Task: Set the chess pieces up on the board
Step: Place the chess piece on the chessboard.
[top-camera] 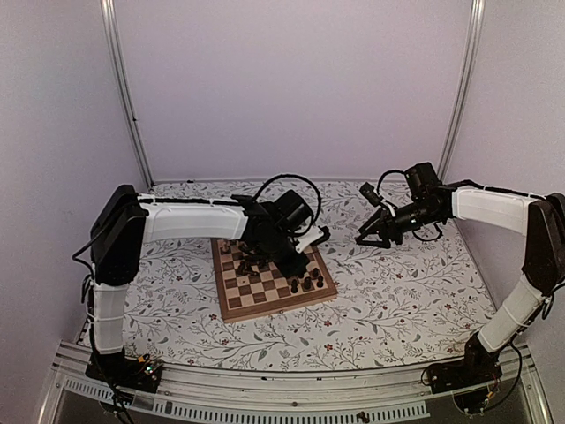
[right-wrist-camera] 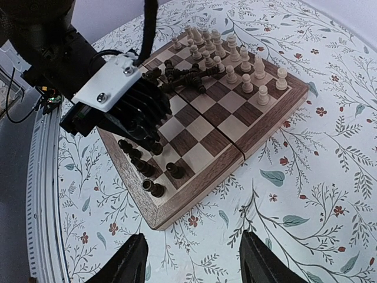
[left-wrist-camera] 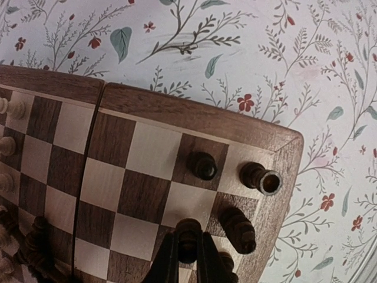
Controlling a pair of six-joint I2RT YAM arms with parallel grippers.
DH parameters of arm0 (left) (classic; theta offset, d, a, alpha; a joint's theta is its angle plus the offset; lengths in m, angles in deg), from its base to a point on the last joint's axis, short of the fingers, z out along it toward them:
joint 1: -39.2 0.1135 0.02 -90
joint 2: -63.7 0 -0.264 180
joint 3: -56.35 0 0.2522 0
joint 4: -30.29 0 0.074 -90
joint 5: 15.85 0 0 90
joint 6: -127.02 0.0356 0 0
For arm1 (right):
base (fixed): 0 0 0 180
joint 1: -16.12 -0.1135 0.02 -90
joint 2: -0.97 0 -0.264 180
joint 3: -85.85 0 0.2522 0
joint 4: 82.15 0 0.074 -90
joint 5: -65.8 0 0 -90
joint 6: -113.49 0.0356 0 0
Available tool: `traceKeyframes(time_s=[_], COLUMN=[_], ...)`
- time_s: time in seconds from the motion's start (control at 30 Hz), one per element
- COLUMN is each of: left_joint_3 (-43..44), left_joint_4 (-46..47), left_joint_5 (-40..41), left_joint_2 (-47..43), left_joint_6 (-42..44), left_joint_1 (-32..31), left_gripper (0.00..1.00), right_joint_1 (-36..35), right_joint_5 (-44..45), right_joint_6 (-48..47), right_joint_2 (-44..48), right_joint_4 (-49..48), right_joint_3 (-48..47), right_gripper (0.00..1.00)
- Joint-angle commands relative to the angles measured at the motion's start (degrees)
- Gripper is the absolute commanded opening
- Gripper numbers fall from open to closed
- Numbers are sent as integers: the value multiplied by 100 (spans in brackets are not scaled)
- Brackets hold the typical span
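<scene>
The bench is covered by a white floral cloth [top-camera: 397,300] printed with leaf sprigs and small red flowers. Plain pale lilac walls [top-camera: 291,79] are seen on three sides, and metal posts [top-camera: 124,88] stand in the back corners. A slotted metal rail [top-camera: 265,389] is run along the near edge.

The chessboard [top-camera: 265,311] is laid flat on the cloth, left of centre and slightly rotated; a light brown rim and a fold seam across the middle are seen.

The left gripper [left-wrist-camera: 187,250] is lowered over the board's right end; its jaws are clenched on a dark piece [left-wrist-camera: 188,233] standing close to the rim. Other dark pieces [left-wrist-camera: 202,165] are placed just beside it; one on the corner square [left-wrist-camera: 260,178] appears upright, with its hollow top shown. A heap of toppled dark pieces [right-wrist-camera: 185,75] is left near mid-board; pale pieces [right-wrist-camera: 244,59] are stood in rows at the opposite end.

The right gripper [right-wrist-camera: 194,259] is held above the cloth to the right of the board, well apart from it; its jaws are released, with nothing between them.
</scene>
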Motion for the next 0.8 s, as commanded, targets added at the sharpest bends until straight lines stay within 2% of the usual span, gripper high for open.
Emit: traceKeyframes(time_s=[0.0,0.47,0.77], left_joint_3=[179,287,340], left_joint_4=[-128,-177,-173], left_joint_5=[-58,-55,-197], left_joint_2=[181,319,298], left_joint_6=[-58,-83,-126], left_joint_1=[47,41,38], left_gripper=[9,11,19], right_joint_1=[11,5,5], right_joint_5=[40,17,18], right_joint_6=[-66,-92,-107], right_joint_2=[40,-21,-58], right_joint_4=[-45,-2,26], right_joint_3=[45,22,10], right_gripper=[56,56,56])
